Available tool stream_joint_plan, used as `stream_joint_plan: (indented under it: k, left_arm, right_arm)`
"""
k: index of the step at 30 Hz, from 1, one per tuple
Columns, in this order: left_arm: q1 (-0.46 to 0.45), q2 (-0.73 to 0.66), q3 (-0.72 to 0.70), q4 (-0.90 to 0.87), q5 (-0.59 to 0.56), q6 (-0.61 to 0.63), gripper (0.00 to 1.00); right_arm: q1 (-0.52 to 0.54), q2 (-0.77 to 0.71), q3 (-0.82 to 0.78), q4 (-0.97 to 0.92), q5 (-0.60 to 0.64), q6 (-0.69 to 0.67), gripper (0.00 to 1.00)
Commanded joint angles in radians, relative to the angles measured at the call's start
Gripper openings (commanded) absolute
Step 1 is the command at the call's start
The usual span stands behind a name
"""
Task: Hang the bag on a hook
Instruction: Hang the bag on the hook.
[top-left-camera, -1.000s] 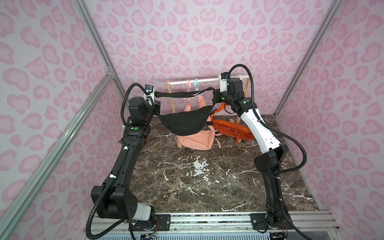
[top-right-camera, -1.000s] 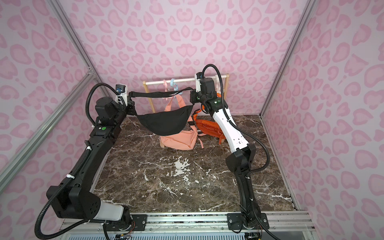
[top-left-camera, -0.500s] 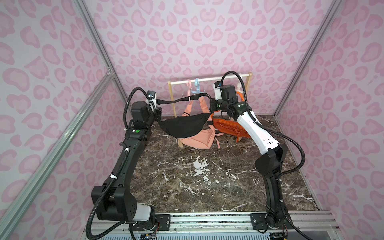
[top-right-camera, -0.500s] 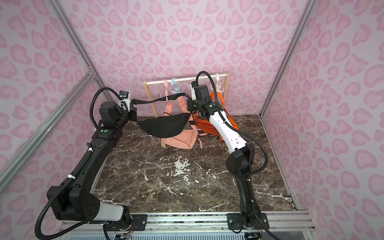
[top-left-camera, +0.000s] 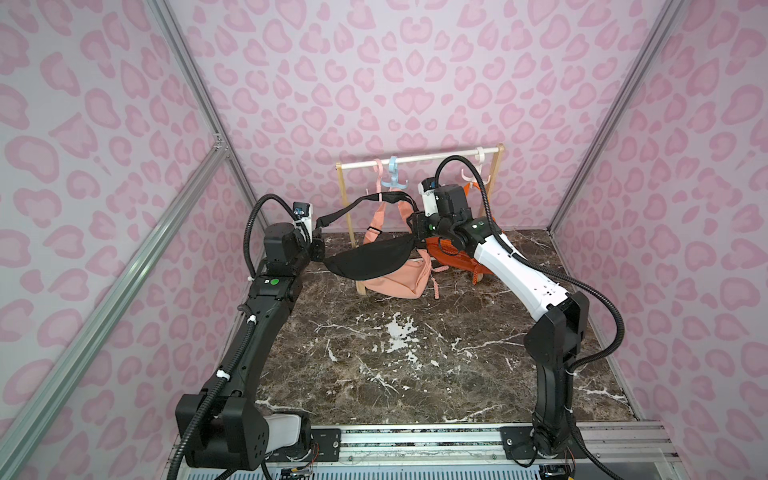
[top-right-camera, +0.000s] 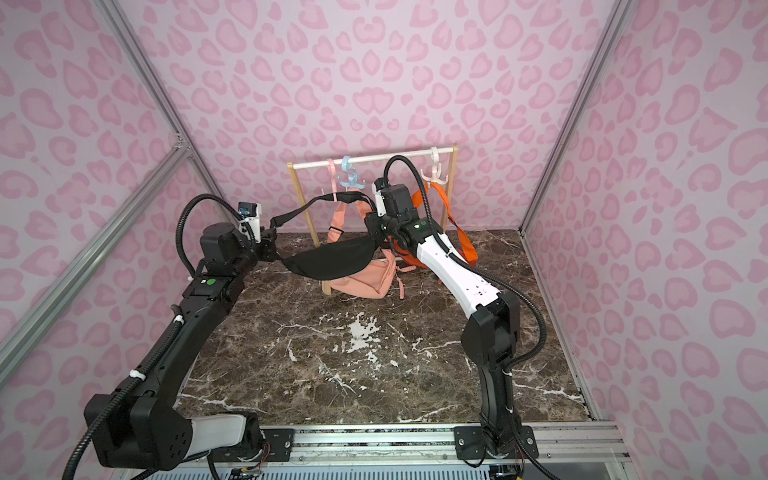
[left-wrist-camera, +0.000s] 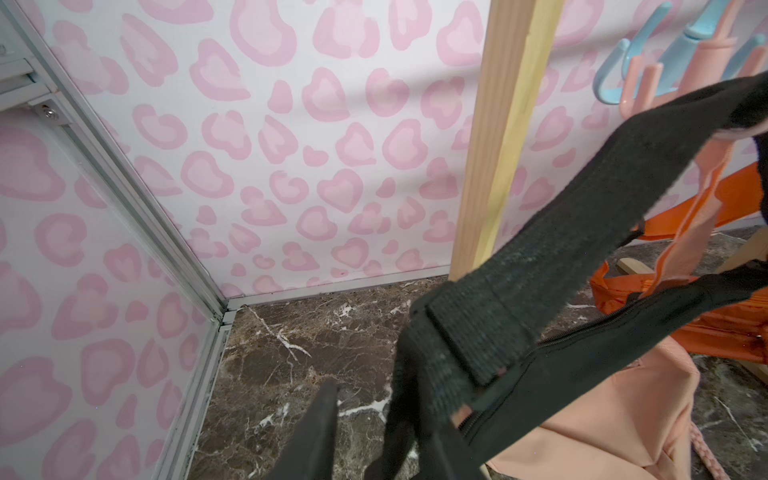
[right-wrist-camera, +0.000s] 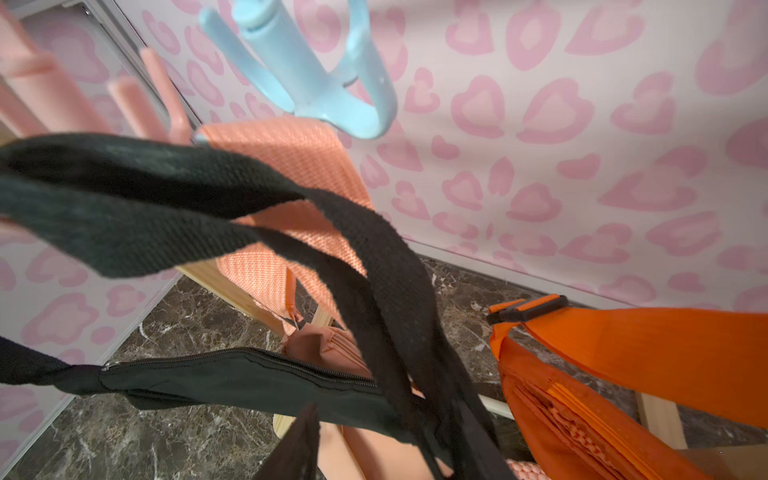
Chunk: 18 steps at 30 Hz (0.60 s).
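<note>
**Black bag slung between two arms at the rack**

In both top views the black fabric waist bag (top-left-camera: 370, 259) (top-right-camera: 332, 262) hangs in the air above the brown marble tabletop (top-left-camera: 395, 353), in front of the small wooden rack with a white rail (top-left-camera: 436, 156). One end is at the left gripper (top-left-camera: 319, 249), the other at the right gripper (top-left-camera: 415, 226). Its black webbing strap (top-left-camera: 361, 202) arches up between them to the prongs of the pink plastic hook (top-left-camera: 379, 170). From here I cannot tell whether it sits on a prong. A pale blue plastic hook (top-left-camera: 392, 174) hangs just beside the pink one, and a cream plastic hook (top-left-camera: 480, 160) hangs near the rail's other end. A peach fabric bag (top-left-camera: 399, 280) sits behind the black one, and an orange fabric bag (top-left-camera: 453, 253) lies by the right arm.

In the left wrist view, the left gripper (left-wrist-camera: 365, 399) has its jaws apart. Marble shows between one bare finger (left-wrist-camera: 320, 428) and the strap end, which lies against the other finger. The strap (left-wrist-camera: 582, 216) climbs past the wooden post (left-wrist-camera: 498, 145) towards the pink prongs (left-wrist-camera: 640, 83).

In the right wrist view, the right gripper (right-wrist-camera: 382, 436) is parted too. One bare finger (right-wrist-camera: 299, 449) stands clear of the strap, which drapes down over the other side. Higher up the strap (right-wrist-camera: 145, 208) passes just beside the pink prongs (right-wrist-camera: 158, 95), near the blue hook (right-wrist-camera: 328, 83). It is too blurred there to tell whether they touch.
</note>
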Motion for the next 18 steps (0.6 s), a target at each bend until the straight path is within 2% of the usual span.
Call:
stream_joint_plan:
  k: [1, 6, 8, 10, 13, 18]
  left_arm:
    - [0.001, -0.047, -0.028, 0.069, 0.024, -0.032, 0.97]
    - [0.0, -0.153, -0.087, 0.141, 0.058, -0.045, 0.97]
    - [0.0, -0.204, -0.129, 0.178, 0.059, -0.055, 0.97]
    - [0.0, -0.26, -0.177, 0.21, 0.058, -0.062, 0.97]
    - [0.001, -0.35, -0.27, 0.278, 0.057, -0.076, 0.97]
    - [0.001, -0.444, -0.407, 0.357, 0.042, -0.092, 0.97]
  right_arm:
    - [0.001, -0.061, -0.071, 0.118, 0.016, -0.005, 0.61]
    - [0.0, -0.201, -0.228, 0.209, 0.07, -0.037, 0.7]
    - [-0.001, -0.268, -0.321, 0.252, 0.105, -0.053, 0.82]
    - [-0.004, -0.35, -0.438, 0.31, 0.154, -0.07, 0.99]
    - [-0.026, -0.473, -0.64, 0.408, 0.2, -0.069, 0.99]
    - [-0.099, -0.605, -0.849, 0.457, 0.265, -0.055, 0.99]
